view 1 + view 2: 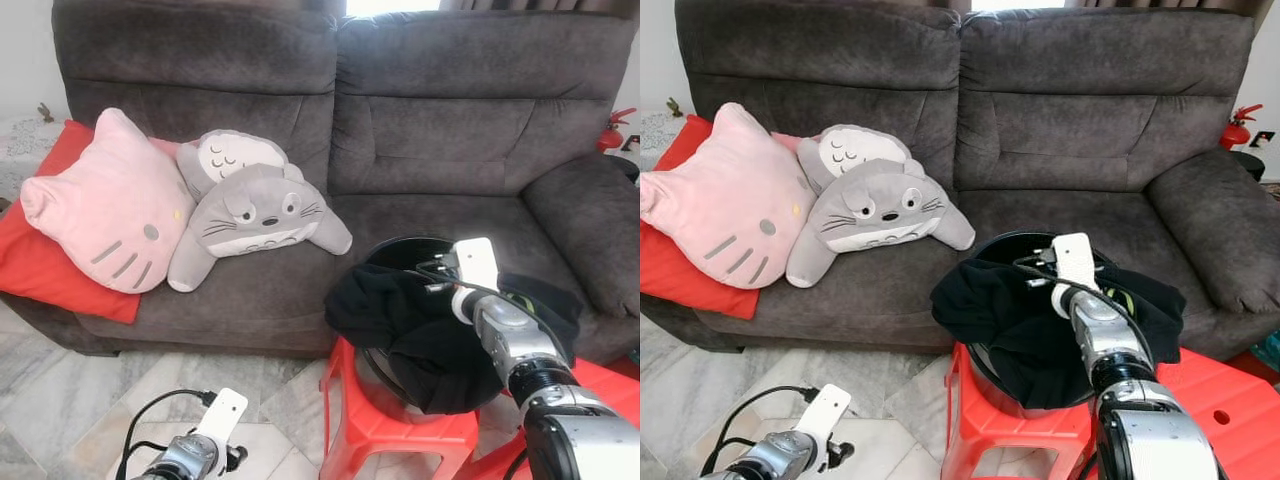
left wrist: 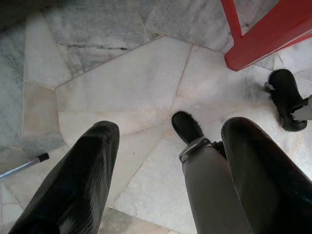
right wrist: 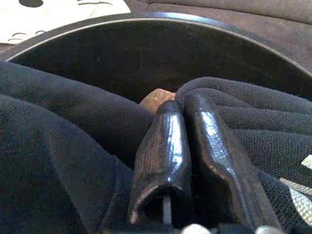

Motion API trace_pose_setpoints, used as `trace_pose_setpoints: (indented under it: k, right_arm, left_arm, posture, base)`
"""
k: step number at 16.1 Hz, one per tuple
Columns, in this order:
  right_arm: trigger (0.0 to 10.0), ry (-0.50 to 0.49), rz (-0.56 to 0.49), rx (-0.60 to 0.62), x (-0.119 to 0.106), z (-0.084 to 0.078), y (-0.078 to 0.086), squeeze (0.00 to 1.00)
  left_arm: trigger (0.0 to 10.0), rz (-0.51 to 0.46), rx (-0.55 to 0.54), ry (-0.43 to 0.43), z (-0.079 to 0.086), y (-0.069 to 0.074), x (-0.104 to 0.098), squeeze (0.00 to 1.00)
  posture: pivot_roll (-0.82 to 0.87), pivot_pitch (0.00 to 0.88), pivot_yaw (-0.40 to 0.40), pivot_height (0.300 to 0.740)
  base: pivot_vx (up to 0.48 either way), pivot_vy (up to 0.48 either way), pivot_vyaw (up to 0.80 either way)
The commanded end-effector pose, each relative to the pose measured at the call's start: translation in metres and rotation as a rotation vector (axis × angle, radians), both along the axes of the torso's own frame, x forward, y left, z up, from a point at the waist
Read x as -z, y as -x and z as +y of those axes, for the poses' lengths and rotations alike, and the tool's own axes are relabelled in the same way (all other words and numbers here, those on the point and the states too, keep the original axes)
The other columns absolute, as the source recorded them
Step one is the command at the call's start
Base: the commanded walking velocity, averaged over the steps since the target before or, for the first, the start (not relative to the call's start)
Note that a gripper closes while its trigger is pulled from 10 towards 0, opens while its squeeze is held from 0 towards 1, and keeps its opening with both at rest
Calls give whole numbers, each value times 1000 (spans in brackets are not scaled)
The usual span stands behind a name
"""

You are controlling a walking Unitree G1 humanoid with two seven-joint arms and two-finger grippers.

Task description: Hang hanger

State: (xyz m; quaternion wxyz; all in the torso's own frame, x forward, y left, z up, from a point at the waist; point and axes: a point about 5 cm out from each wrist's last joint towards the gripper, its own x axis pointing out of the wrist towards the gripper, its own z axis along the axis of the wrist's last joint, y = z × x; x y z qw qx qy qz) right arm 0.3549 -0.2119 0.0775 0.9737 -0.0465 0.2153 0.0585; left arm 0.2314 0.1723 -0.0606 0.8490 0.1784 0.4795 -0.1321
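Black cloth point(image 1: 420, 330) in the bucket point(image 1: 400, 250): we are probing it with our right pincer point(image 3: 185, 109) closed and empty, seeking the hanger; our left pincer point(image 2: 165, 141), hanging by the stool point(image 1: 395, 425), is gaping.

1. Both eye views look forward and down from the head, sharing the sofa point(image 1: 400, 120), the red stool point(image 1: 385, 420) and the black tub point(image 1: 1010, 245).
2. The left wrist view faces down onto the marble floor point(image 2: 122, 83).
3. The right wrist view sits close inside the tub, against black cloth point(image 3: 58, 126).
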Motion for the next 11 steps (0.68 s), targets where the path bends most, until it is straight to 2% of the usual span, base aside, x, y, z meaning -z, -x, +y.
trace_pose_setpoints:
  k: [1,4,11]
  right_arm:
    - [0,-10,-9,-9,0,2,0,0]
    - [0,-15,-35,-6,-4,3,-3,0]
    - [0,-18,-20,-44,0,12,-3,0]
  left_arm:
    - [10000,8,18,-18,2,1,1,0]
    - [10000,7,19,-19,2,1,1,0]
    - [10000,9,21,-20,2,2,1,0]
  posture:
    - [-169,0,-22,740]
    - [-169,0,-22,740]
    - [-158,0,-22,740]
  base:
    - [0,0,0]
    - [0,0,0]
    - [0,0,0]
